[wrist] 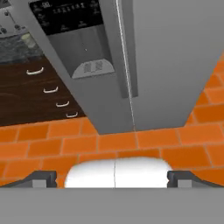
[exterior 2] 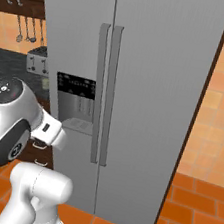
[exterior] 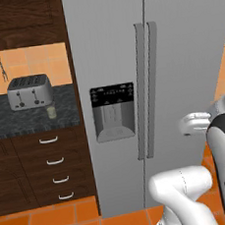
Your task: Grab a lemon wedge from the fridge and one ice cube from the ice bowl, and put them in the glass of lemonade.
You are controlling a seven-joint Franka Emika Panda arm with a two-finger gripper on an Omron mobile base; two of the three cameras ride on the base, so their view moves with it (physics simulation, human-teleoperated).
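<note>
Gripper [wrist: 112, 178] — jaws spread fully wide, grasping nothing, touching nothing; aimed down at the orange floor tiles [wrist: 131, 144] before the fridge [exterior: 177, 52]; both fridge doors shut; glass of lemonade [exterior: 51, 112] — on the dark counter [exterior: 16, 120], just beside the toaster [exterior: 30, 91].

One fridge [exterior: 175, 38] with two handles [exterior: 142, 91]; beside it, one toaster [exterior: 30, 91], one glass of lemonade [exterior: 51, 112], four drawer pulls [exterior: 55, 161].

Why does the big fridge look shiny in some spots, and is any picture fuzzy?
Left base view: the tall grey double-door fridge shows soft pale streaks, no hard glare. Right base view: its right side darkens slightly. Hand view: sharp enough, but the fridge leans because the camera tilts.
</note>
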